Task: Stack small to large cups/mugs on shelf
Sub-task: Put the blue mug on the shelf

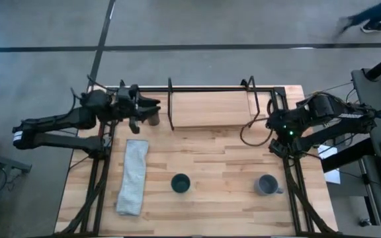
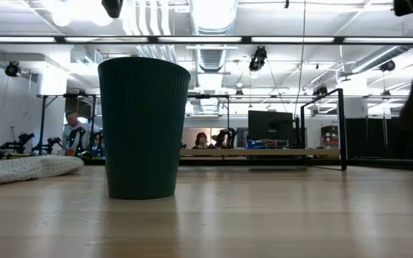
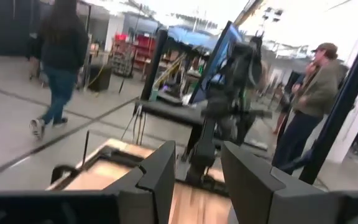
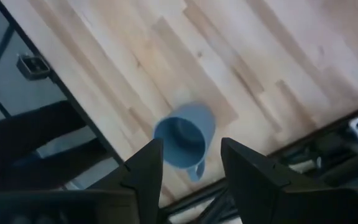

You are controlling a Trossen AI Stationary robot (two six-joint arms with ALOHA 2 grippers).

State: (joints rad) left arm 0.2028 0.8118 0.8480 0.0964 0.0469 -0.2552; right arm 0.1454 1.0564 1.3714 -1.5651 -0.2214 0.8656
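The dark teal cup (image 1: 180, 183) stands upright on the table near the front middle and fills the low view (image 2: 143, 129). The grey-blue mug (image 1: 266, 185) stands at the front right, its handle toward the right. A small dark vessel (image 1: 154, 119), probably the black tumbler, stands by the left end of the shelf (image 1: 210, 109). My left gripper (image 1: 155, 106) hovers level high above the table, open, with nothing between its fingers (image 3: 194, 180). My right gripper (image 1: 278, 142) is open above the table's right side and looks down on the mug (image 4: 185, 140).
A folded pale towel (image 1: 132, 177) lies along the table's left side and shows in the low view (image 2: 20, 168). A black cable loops (image 1: 250, 129) by the shelf's right end. People stand in the room beyond the table (image 3: 316, 93).
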